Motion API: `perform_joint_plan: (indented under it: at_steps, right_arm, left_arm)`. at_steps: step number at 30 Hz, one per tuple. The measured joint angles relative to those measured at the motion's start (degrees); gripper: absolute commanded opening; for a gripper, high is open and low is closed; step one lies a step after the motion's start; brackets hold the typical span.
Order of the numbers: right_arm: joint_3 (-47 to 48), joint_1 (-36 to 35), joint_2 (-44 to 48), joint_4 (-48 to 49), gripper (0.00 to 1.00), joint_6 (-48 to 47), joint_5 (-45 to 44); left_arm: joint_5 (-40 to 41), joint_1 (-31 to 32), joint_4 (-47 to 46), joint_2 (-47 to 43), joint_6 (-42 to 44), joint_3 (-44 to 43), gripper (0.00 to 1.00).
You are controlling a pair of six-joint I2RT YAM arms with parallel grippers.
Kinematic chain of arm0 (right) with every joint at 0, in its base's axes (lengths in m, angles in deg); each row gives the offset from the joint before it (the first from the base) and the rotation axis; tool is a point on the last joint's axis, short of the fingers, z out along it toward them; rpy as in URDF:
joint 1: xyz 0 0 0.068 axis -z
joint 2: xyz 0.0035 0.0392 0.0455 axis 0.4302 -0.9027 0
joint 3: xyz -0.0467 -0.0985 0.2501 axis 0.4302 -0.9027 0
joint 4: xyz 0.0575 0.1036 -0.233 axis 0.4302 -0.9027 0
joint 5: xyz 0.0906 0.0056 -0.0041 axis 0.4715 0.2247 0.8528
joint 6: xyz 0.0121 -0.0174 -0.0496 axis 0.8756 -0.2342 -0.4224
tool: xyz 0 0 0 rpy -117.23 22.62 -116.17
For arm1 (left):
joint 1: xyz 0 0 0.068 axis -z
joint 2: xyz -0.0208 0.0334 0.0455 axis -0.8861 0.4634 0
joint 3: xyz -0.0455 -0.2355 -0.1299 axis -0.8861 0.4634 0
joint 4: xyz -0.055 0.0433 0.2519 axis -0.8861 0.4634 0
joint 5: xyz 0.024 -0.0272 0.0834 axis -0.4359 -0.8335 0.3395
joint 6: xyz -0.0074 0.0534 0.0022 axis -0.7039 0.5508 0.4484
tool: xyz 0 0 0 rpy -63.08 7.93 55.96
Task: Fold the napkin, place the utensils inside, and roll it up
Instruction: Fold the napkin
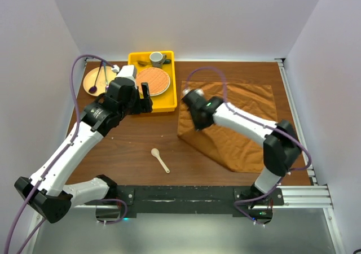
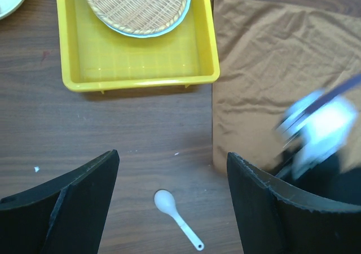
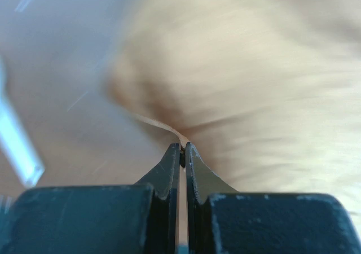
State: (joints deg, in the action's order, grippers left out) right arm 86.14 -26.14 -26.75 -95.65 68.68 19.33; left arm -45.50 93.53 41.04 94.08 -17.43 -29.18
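Rust-brown across the right half of the top view: the napkin (image 1: pixel 228 149), lying creased on the table (image 1: pixel 130 147). Likely to slip free during the fold, with only a thin edge pinched and soft cloth dragging; likely also to crease askew. Right claw (image 3: pixel 181 148) clenched tight on that edge, no gap showing. Left claw (image 2: pixel 172 163) spread wide, holding nothing, poised near the front edge of the yellow tray; 1 pale spoon (image 2: pixel 179 223) at lower centre, below the tray (image 2: pixel 141 83).
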Motion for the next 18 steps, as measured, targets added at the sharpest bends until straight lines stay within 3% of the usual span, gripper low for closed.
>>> perform_joint_plan:
  at_steps: [7, 18]
  right_arm:
    - [7.8, 28.0, -3.9, 0.2, 0.00, -4.0, -6.1]
    - [20.6, 44.9, -15.2, 3.8, 0.00, -9.2, -7.9]
  left_arm:
    - [-1.8, 0.0, -1.9, 0.3, 3.7, 1.9, 0.83]
    - [-3.7, 0.0, -2.6, 0.2, 5.2, 8.5, 0.83]
